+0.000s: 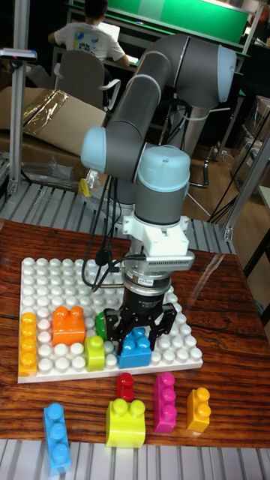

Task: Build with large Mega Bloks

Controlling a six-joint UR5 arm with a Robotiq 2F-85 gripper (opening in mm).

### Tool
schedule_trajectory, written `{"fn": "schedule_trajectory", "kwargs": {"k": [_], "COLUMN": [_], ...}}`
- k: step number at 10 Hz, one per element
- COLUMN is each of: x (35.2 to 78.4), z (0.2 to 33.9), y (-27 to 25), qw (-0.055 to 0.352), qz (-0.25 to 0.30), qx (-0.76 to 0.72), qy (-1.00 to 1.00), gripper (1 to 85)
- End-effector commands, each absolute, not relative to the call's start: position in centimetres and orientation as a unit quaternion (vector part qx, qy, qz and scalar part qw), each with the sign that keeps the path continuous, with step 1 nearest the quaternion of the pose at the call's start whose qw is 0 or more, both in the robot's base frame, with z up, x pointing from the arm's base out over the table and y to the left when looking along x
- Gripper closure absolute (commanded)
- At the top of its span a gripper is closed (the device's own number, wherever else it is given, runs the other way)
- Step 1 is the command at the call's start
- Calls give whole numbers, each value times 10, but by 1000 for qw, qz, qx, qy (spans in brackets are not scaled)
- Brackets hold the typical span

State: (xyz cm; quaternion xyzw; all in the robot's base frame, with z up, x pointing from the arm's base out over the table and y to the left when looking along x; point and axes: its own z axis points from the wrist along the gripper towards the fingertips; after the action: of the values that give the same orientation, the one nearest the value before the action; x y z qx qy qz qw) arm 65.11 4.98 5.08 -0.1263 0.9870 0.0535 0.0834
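A white studded baseplate (60, 281) lies on the wooden table. On it stand a long orange block (28, 343) at the left edge, an orange block (68, 325), a lime block (95, 352) and a green block (100, 324) partly hidden behind my gripper. My gripper (138, 339) points straight down at the plate's front edge, its black fingers shut on a blue block (136, 349) that rests on or just above the studs; I cannot tell which.
Loose blocks lie on the table in front of the plate: a red one (125, 386), a yellow-green one (125, 422), a magenta one (164, 403), an orange one (199, 409) and a blue one (56, 436) near the front edge. A person sits at a desk far behind.
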Motion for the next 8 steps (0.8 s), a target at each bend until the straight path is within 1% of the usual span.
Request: {"fn": "schedule_trajectory", "kwargs": {"k": [1, 3, 6, 8], "x": [660, 659, 657, 657], "z": [49, 48, 46, 45], "y": [52, 54, 54, 50], "qw": [103, 102, 100, 99], "qz": [64, 66, 73, 68], "qx": [-126, -125, -131, -130], "qy": [985, 985, 984, 984], "gripper": [303, 273, 197, 197]}}
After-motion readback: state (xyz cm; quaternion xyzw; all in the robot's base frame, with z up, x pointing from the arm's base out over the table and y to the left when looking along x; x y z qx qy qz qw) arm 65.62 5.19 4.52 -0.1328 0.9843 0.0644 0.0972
